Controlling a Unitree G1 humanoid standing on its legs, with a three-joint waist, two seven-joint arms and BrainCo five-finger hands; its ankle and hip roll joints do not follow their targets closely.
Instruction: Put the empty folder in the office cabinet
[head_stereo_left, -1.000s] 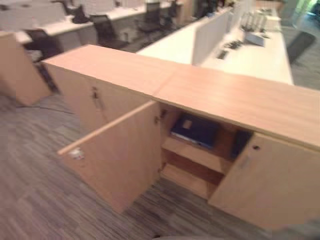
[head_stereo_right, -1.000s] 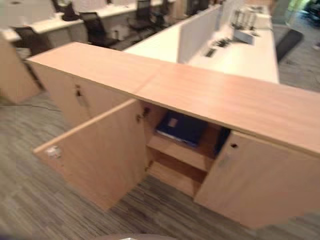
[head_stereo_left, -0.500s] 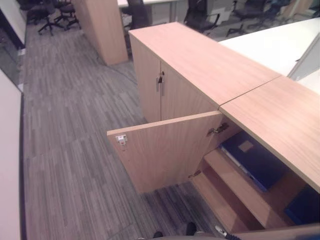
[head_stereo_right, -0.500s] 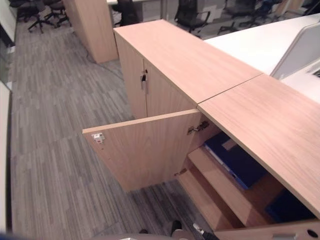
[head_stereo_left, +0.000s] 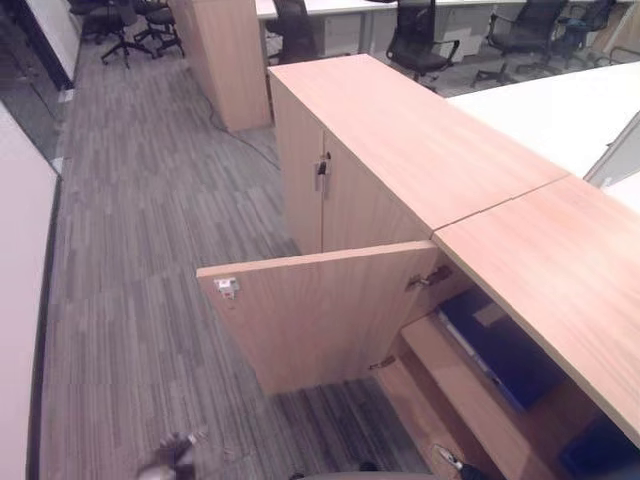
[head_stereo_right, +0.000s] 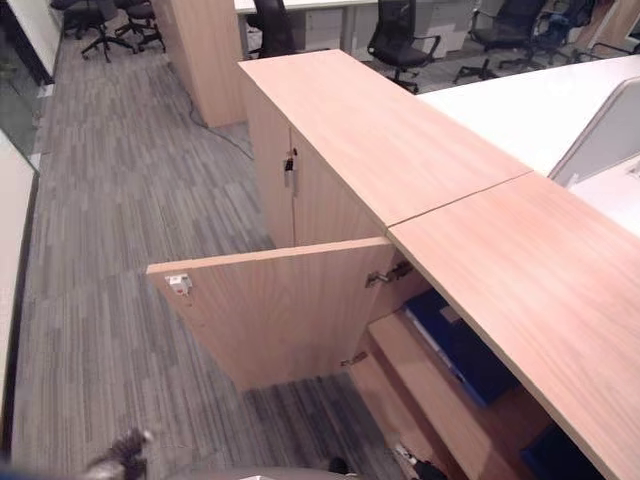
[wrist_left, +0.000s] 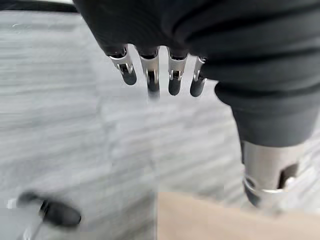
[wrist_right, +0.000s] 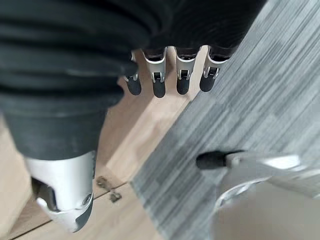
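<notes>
The wooden office cabinet (head_stereo_left: 420, 140) stands with its left door (head_stereo_left: 320, 315) swung wide open. A dark blue folder (head_stereo_left: 505, 350) lies flat on the upper shelf inside, and a second dark blue thing (head_stereo_left: 600, 455) shows lower down at the right. My left hand (wrist_left: 160, 75) hangs over the carpet with relaxed fingers and nothing in it; it shows blurred low at the left (head_stereo_left: 165, 462), well away from the door. My right hand (wrist_right: 170, 75) is also open and holds nothing, hanging beside the cabinet's wooden shelf edge (wrist_right: 145, 135).
A shut cabinet unit with a key in its lock (head_stereo_left: 320, 175) adjoins on the left. A tall wooden unit (head_stereo_left: 225, 55) and office chairs (head_stereo_left: 415, 35) stand beyond. White desks (head_stereo_left: 540, 110) lie behind the cabinet. A white partition (head_stereo_left: 20, 300) borders the grey carpet (head_stereo_left: 140, 250).
The camera has swung left and tilted, so the cabinet sits further right in view. My left hand has come into sight low at the left. The folder stays on the shelf.
</notes>
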